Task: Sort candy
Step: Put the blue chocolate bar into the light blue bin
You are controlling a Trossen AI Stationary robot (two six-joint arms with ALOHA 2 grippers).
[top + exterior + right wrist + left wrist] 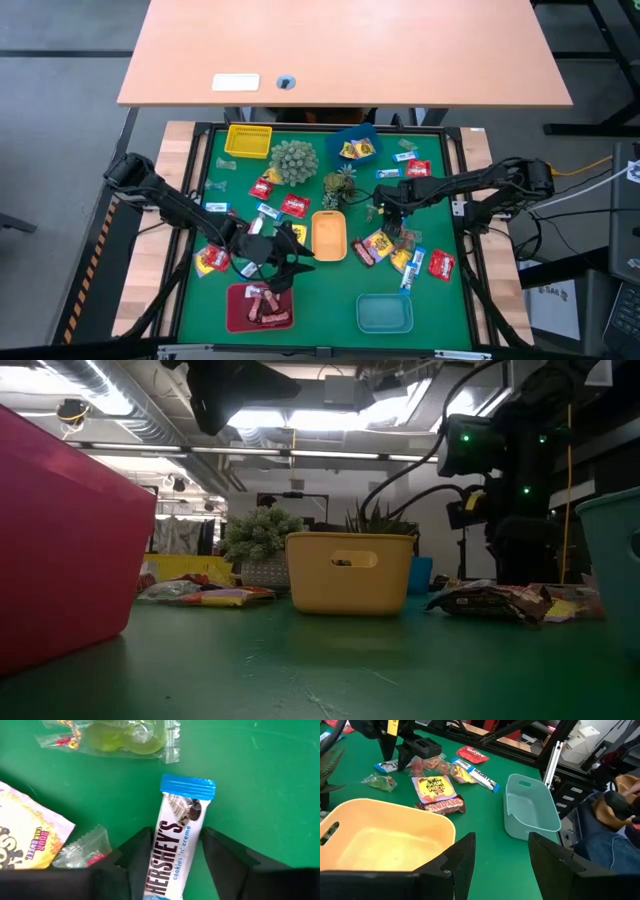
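R gripper (172, 857) down on the green mat (260, 775), fingers apart, one either side of a blue-white Hershey's bar (176, 845). Pads look v. close to wrapper edges; can't tell if touching yet. Bar not lifted. In high view this gripper (391, 212) sits over the candy pile (392, 250) on R half of mat, just beside the orange tray (329, 235).

Near the bar: pale green gummy pack (122, 735) just beyond its far end, yellow Sour Patch pack (27, 842) to one side, small clear wrapper (82, 851) between them.

L gripper (500, 862) fingers apart, nothing between them. Hangs over front-L of mat (283, 262), near the red tray (258, 306), which already has a few brown-pink pcs in it. L wrist view looks across orange tray (380, 837) toward teal tray (529, 807), which is empty.

Step, as I read it: R arm at grasp stage on the bar. Next needs: close squarely across bar's width, lift clear w/o dragging neighbours, carry to matching tray. Blue tray (355, 142) at back holds some candy; which tray suits blue-white, can't say. Plenty of loose candy left.
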